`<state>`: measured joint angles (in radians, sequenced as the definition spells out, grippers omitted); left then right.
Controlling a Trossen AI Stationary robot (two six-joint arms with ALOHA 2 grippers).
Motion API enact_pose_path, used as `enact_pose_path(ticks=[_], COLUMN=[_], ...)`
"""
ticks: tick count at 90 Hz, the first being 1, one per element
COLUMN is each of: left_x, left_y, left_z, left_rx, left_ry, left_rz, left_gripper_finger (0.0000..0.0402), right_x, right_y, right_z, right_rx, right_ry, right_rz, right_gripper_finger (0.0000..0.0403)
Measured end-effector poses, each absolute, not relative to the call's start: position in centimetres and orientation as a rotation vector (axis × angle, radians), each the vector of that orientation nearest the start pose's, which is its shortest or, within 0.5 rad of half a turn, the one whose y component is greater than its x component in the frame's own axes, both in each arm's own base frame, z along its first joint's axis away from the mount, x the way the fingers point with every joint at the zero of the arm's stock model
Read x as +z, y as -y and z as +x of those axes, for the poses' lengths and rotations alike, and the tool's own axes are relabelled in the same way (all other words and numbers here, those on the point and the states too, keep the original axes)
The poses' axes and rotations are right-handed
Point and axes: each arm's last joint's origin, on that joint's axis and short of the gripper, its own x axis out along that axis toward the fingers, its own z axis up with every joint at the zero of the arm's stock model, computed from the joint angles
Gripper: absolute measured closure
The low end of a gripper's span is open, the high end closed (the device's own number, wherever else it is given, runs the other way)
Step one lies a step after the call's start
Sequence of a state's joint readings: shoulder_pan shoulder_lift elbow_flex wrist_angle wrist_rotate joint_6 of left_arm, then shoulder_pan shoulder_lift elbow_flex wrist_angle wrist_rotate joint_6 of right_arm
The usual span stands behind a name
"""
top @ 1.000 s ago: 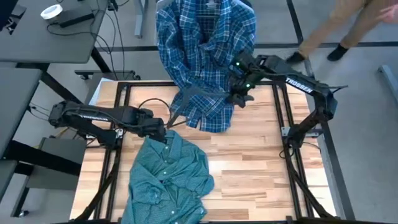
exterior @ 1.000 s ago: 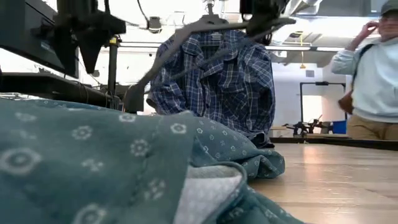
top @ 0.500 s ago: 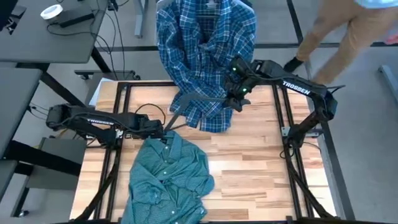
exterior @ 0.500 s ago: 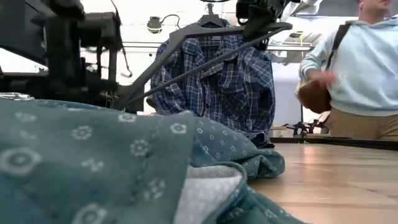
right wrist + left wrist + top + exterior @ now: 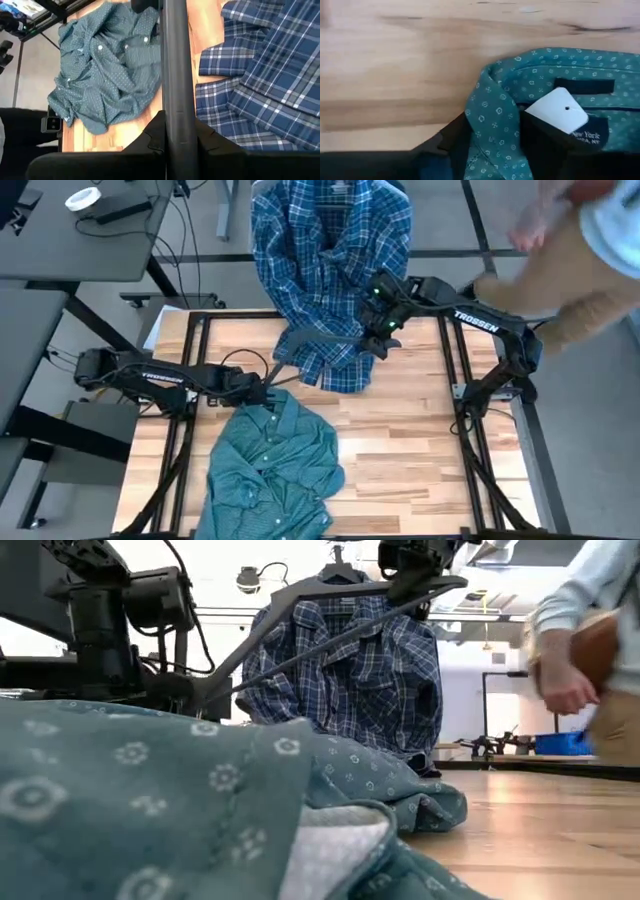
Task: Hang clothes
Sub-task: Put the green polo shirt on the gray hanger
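At table's far edge — right gripper (image 5: pixel 375 340) clamps hanger (image 5: pixel 320 338) beside plaid shirt (image 5: pixel 330 250).

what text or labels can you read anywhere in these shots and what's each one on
"TROSSEN": white letters on the right arm, seen from above.
"TROSSEN": white letters on the left arm, smaller but readable.
"New York": pale script on the dark neck label inside the green shirt; the line under it looks to end in "A, NY", partly blurred.
White paper tag at that collar: no print visible.
Blue plaid shirt: no readable text.
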<state>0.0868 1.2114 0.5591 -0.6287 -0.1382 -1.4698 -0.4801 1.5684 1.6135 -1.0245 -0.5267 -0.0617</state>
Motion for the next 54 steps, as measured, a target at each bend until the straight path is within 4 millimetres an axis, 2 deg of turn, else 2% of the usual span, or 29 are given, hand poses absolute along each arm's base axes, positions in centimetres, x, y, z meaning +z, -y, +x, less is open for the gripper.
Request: enact_pose_path(ticks=[13,17,34,54], left_x=[16.0,16.5,20.2,22.0], left_y=[-1.9,-1.8,-1.8,-1.9], left_z=[18.3,18.3,18.6,17.9], left_rx=[1.017,0.984,0.828,0.803], left_ry=[-0.927,-0.924,-0.809,-0.694], left_rz=[-1.161,-1.151,-1.116,-1.13], left_gripper_finger=[0.0374,0.0389,0.0393,0.0397], right_x=[36.1,35.9,32.5,30.2], right_y=[13.3,13.4,14.2,12.9], right_z=[28.3,28.2,28.0,29.8], right_rx=[0.064,0.072,0.105,0.187], right_ry=[-0.859,-0.863,-0.89,-0.794], right_rz=[0.422,0.427,0.523,0.558], right_gripper_finger=[0.0381,0.0381,0.0381,0.0381])
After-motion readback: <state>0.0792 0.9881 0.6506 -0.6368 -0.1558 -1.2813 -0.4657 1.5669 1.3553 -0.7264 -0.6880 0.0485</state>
